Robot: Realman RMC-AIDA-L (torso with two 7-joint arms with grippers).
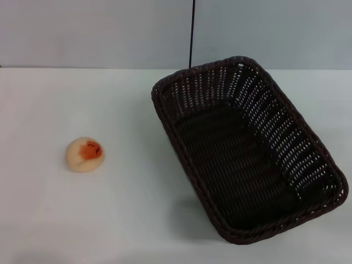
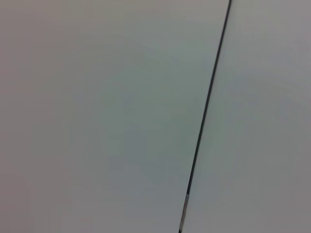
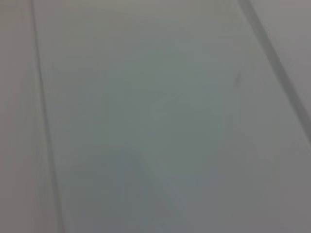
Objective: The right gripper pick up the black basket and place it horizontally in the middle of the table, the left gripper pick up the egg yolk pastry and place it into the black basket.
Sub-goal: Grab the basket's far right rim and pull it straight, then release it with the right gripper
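The black basket (image 1: pixel 250 151) is a large dark woven basket resting on the white table (image 1: pixel 137 209) at the right, turned at an angle with one short end toward the back and the other toward the front right. It is empty inside. The egg yolk pastry (image 1: pixel 85 154) is a small cream dome with an orange-red patch, lying on the table at the left, well apart from the basket. Neither gripper shows in the head view. Both wrist views show only a plain pale surface, and no fingers.
A grey wall rises behind the table's far edge (image 1: pixel 82 67), with a thin dark vertical seam (image 1: pixel 192 33) above the basket. The left wrist view shows a similar thin dark line (image 2: pixel 206 111) across a pale surface.
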